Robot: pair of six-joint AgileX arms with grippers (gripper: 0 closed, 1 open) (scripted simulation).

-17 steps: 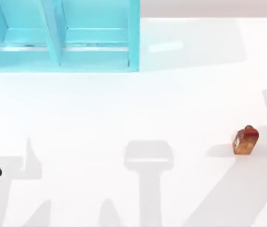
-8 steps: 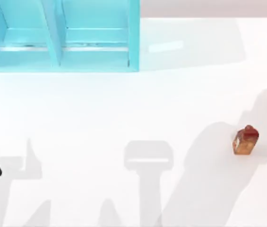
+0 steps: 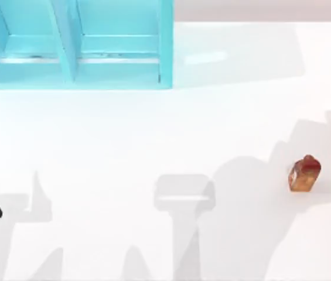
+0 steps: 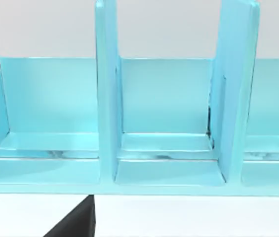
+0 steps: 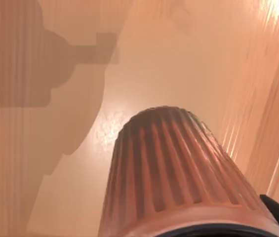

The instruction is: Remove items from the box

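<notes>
Right wrist view: cup (image 5: pixel 179 182) seemingly at gripper

The white surface (image 3: pixel 153 134) is lying broad and pale, crossed by soft grey shadows. The light blue box (image 3: pixel 77 47), split by upright dividers into compartments, is sitting on it at the far left corner. The orange-brown carton-shaped pack (image 3: pixel 304 173) with its red gabled top is standing upright near the right edge, well apart from the box.
</notes>
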